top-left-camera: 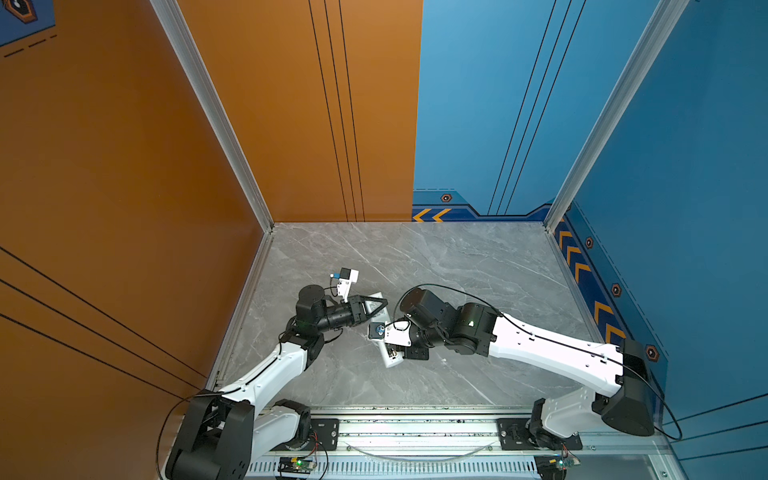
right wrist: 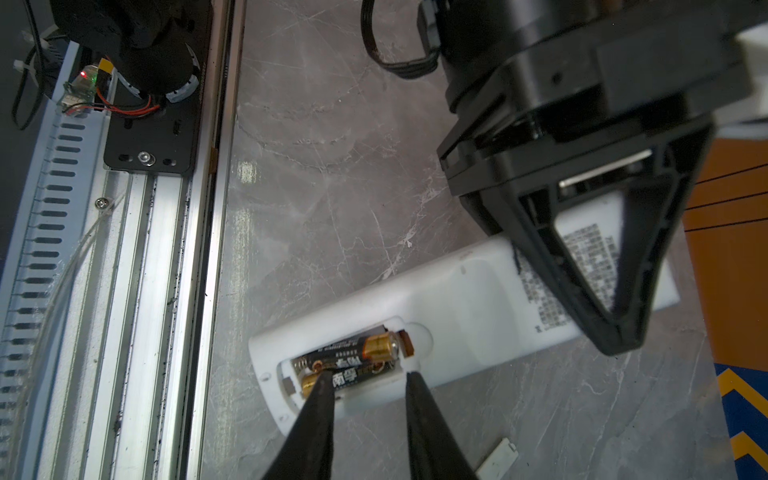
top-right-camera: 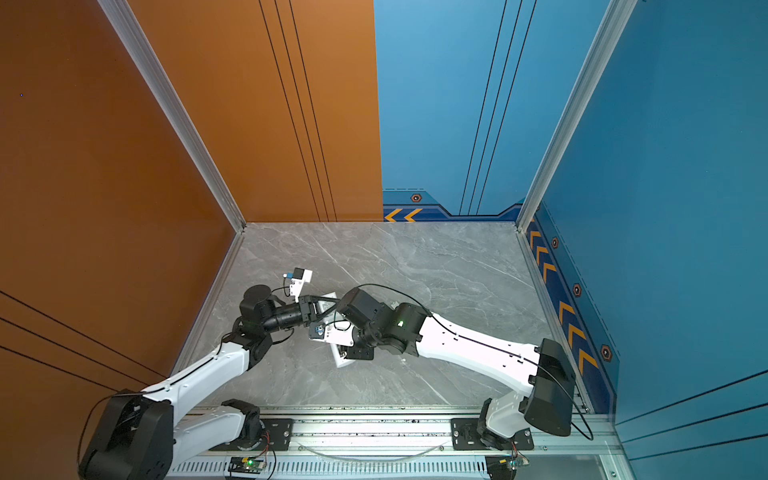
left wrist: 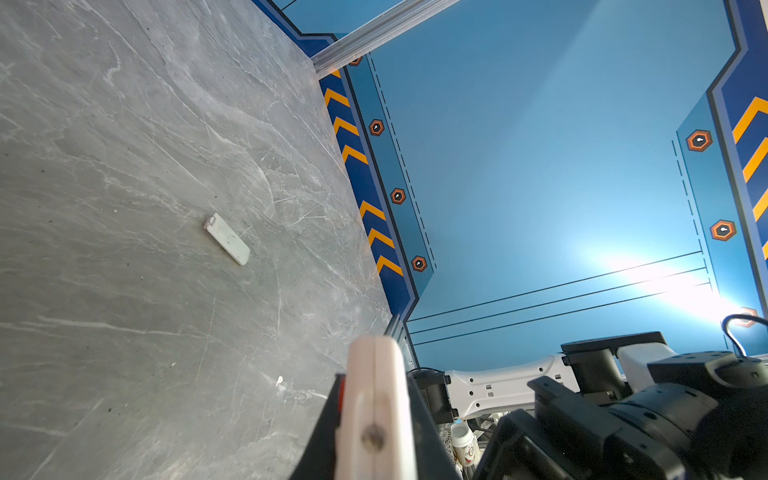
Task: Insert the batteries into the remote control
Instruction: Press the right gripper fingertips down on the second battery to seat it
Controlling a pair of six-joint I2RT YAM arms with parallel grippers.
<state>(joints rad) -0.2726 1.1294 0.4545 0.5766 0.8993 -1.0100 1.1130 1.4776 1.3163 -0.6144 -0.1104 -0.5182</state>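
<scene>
In the right wrist view, the remote control (right wrist: 465, 299) is seen held back-up above the table (right wrist: 332, 187). Its compartment is uncovered, and both batteries (right wrist: 357, 347) are laid in it side by side with their gold ends turned opposite ways. The right gripper (right wrist: 370, 376) is lowered onto the nearer battery with its jaws apart. One tip is set over that battery's gold end and the other at the compartment's opposite end; whether the cell is pinched or only pressed cannot be told. The remote's other half is clamped by the left gripper (right wrist: 619, 338).

The step in hand is judged to be the seating of the second battery. It is best done with a straight downward press, the cell level and the remote held firm so that it is not tipped. Large white Chinese characters are printed on the dark battery label, apparently 南孚; the smaller line cannot be read. A block of fine print on the remote's back is too small to be made out.

In the left wrist view, the remote's white end is seen gripped close to the lens. A small white cover plate (left wrist: 227, 239), judged to be the compartment lid, lies well apart on the table. No writing is shown.

In both top views, the remote is found near the table's middle, between the arms. The right gripper's tips are hidden beneath its wrist camera (top-left-camera: 390, 332).
</scene>
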